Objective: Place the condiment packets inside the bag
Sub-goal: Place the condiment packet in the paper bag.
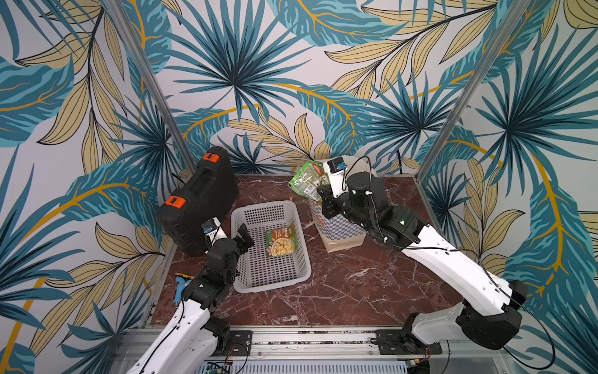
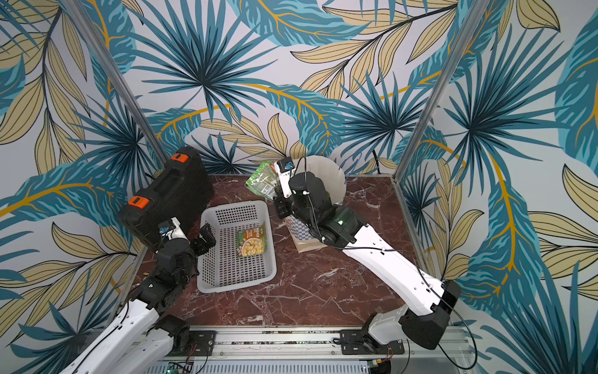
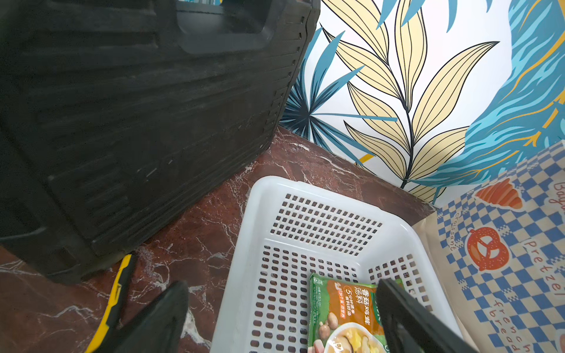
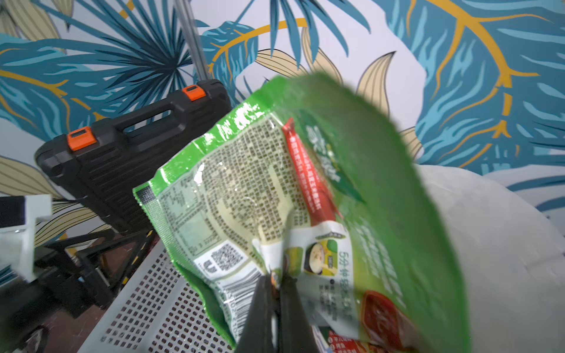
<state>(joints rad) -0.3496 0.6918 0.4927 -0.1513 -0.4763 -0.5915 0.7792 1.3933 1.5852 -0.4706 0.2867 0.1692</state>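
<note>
We see a dark red marble-patterned table (image 1: pixel 356 285) veined in white, walled by leafy blue and tan wallpaper.

The right gripper (image 4: pixel 276 281) has its thin black jaws pinched almost together on the bottom edge of a large green pouch (image 4: pixel 244 189). The pouch is glossy, crinkled plastic with fine print, a barcode, a square code and a red band. In both top views it stands up in the air (image 1: pixel 305 181) at the rim of the bag (image 1: pixel 339 226), on the side facing the basket, and is not inside. Its far edge is a green blur in the right wrist view.

The bag is tall matte paper, blue-and-white checkered with orange pretzel and croissant motifs (image 3: pixel 504 244) and cream inside. In the top views the right arm covers most of it.

The left gripper (image 1: pixel 246 238) hangs with its jaws wide apart and empty above the left rim of a white plastic basket (image 1: pixel 268 272), rectangular and pierced with small square holes. A flat orange-and-green packet (image 1: pixel 281 241) lies on the basket floor; in the left wrist view a black finger hides part of it (image 3: pixel 345 311).

A ribbed black hard case (image 1: pixel 200 200) with orange latches stands to the left of the basket. Beside its base lies a yellow-edged tool (image 3: pixel 117 293), cut off, which we cannot identify.
</note>
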